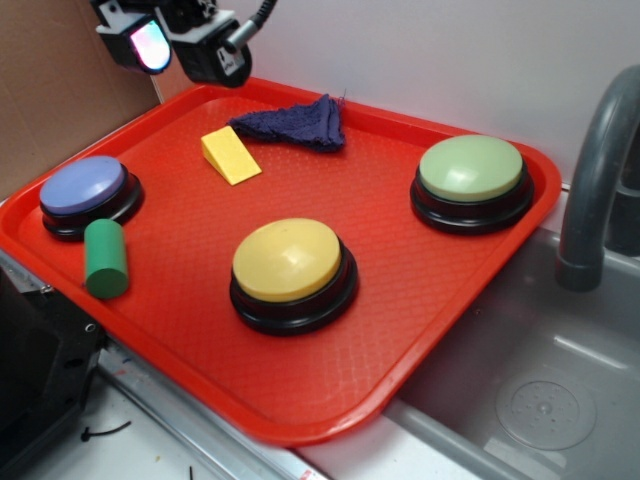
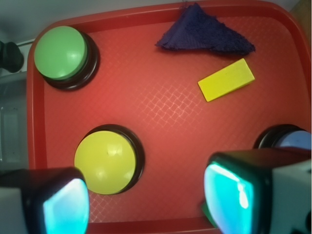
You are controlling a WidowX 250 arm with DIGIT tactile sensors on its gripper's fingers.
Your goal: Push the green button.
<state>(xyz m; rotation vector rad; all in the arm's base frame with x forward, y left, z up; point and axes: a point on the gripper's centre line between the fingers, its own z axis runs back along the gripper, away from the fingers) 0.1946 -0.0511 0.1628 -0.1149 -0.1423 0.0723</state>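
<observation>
The green button is a pale sage dome on a black base at the right rear of the red tray; the wrist view shows the green button at upper left. My gripper hangs high over the tray's back left corner, far from that button. In the wrist view my gripper is open, its two glowing cyan pads wide apart with nothing between them.
A yellow button sits mid-tray and a blue-purple button at the left. A small dark green cylinder, a yellow wedge and a dark blue cloth also lie on the tray. A grey sink and faucet stand at the right.
</observation>
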